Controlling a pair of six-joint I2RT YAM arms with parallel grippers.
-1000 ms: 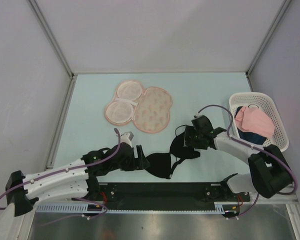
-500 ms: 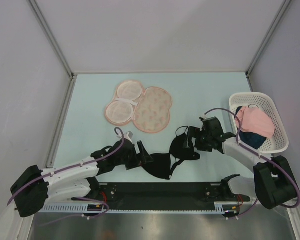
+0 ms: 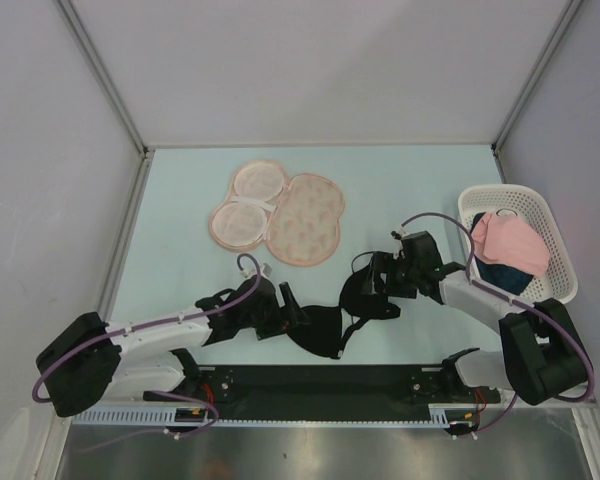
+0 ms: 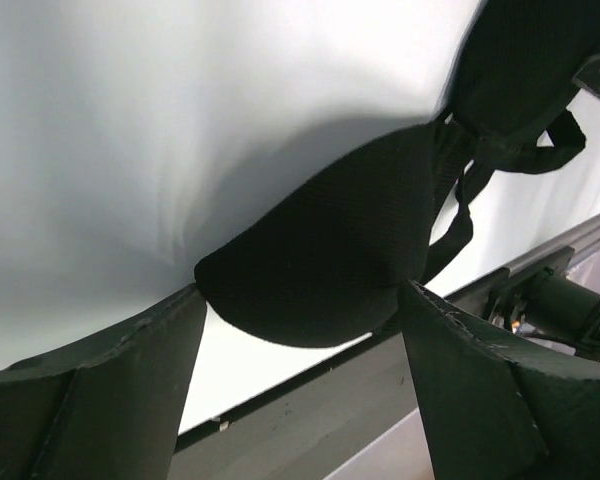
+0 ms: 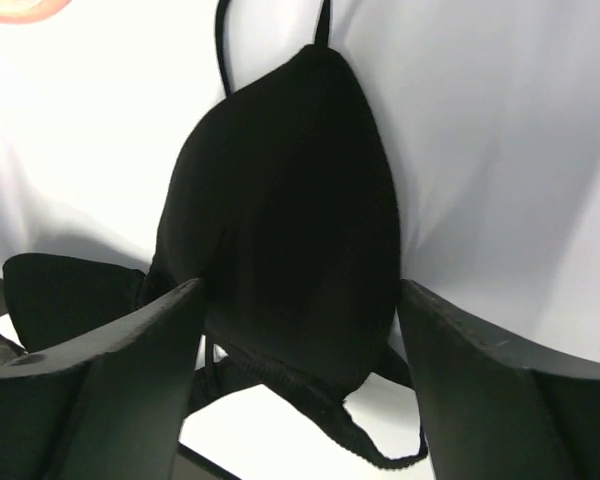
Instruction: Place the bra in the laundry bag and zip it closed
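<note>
The black bra (image 3: 327, 325) lies crumpled on the pale table near the front, between my two grippers. My left gripper (image 3: 296, 318) is at its left cup and stands open. In the left wrist view that cup (image 4: 320, 265) reaches in between the wide-apart fingers (image 4: 130, 390). At the bra's other end my right gripper (image 3: 374, 285) is open too, and the other cup (image 5: 290, 210) fills the gap between its fingers (image 5: 480, 390). The peach laundry bag (image 3: 307, 222) lies opened flat farther back, its pale pink inside facing up on the left.
A white lattice basket (image 3: 561, 250) stands at the right edge, holding a pink folded cloth (image 3: 508, 240) and a dark blue cloth (image 3: 502, 276). The black mounting rail (image 3: 320, 382) runs along the table's near edge just in front of the bra. Grey walls enclose the table.
The left arm has lowered its gripper at the left cup. The right gripper pulled back slightly, then returned to the right cup. The bra has barely moved.
</note>
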